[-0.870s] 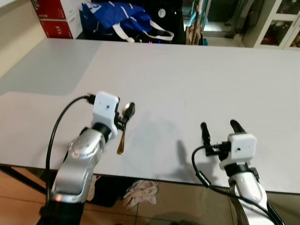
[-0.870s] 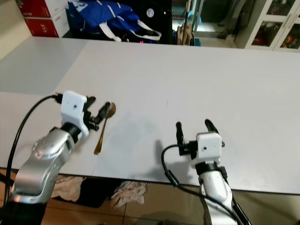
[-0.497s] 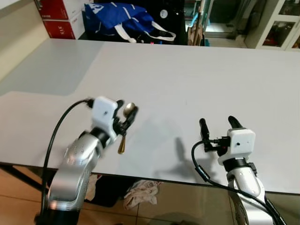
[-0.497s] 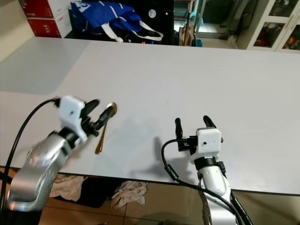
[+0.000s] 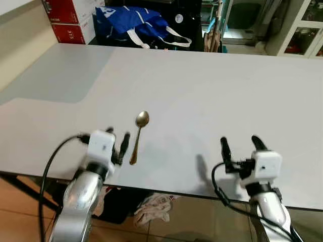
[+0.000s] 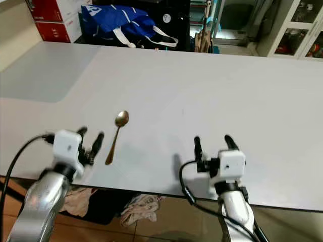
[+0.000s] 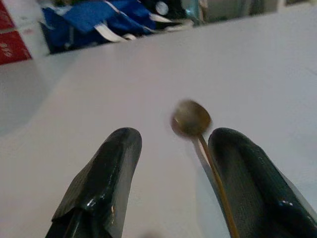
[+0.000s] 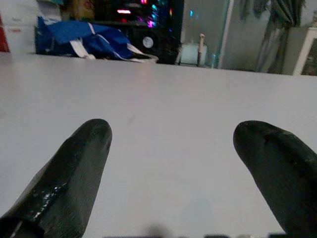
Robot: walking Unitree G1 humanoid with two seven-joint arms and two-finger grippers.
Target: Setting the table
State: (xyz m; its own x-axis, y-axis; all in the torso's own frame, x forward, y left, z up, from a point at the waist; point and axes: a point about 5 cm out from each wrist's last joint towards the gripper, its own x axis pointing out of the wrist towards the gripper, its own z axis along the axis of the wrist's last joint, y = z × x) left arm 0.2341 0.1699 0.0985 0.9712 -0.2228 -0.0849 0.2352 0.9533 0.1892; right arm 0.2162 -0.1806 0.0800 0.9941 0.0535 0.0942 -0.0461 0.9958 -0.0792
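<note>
1. The left gripper point(image 5: 117, 145) hovers at the near edge of the white table point(image 5: 202, 85), its two black fingers parted and holding nothing.
2. The right gripper point(image 5: 240, 144) sits at the same near edge, well apart from the left one; its fingers point(image 8: 74, 163) spread wide over bare tabletop, with nothing between them.
3. A gold-coloured spoon point(image 5: 139, 135) lies flat on the table just beside the left gripper, on the side toward the right arm. Its handle end points at the near edge and its bowl points away from the robot. In the left wrist view the spoon point(image 7: 194, 126) lies just ahead of the open fingers, its handle running close along one of them; whether they touch cannot be told.
4. A grey shadow point(image 5: 55, 70) covers the table's far left corner.
5. Beyond the far edge, a blue bag point(image 5: 132, 20) with white straps sits beside red and white boxes point(image 5: 68, 17).
</note>
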